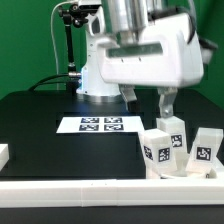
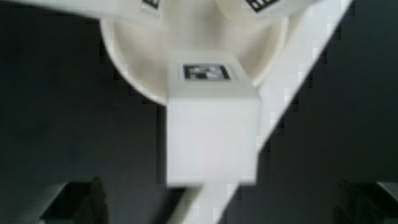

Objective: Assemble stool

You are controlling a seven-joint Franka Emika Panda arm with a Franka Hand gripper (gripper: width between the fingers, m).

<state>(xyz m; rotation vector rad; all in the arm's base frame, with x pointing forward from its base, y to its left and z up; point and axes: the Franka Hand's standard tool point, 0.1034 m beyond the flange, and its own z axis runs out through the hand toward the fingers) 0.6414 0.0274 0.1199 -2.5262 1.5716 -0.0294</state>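
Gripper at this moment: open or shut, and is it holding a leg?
Open. In the exterior view the gripper has its fingers spread apart above the stool legs, touching none and holding nothing.

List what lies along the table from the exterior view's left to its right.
White block at the left edge → marker board → tagged stool leg → taller leg under the gripper → leg at far right.
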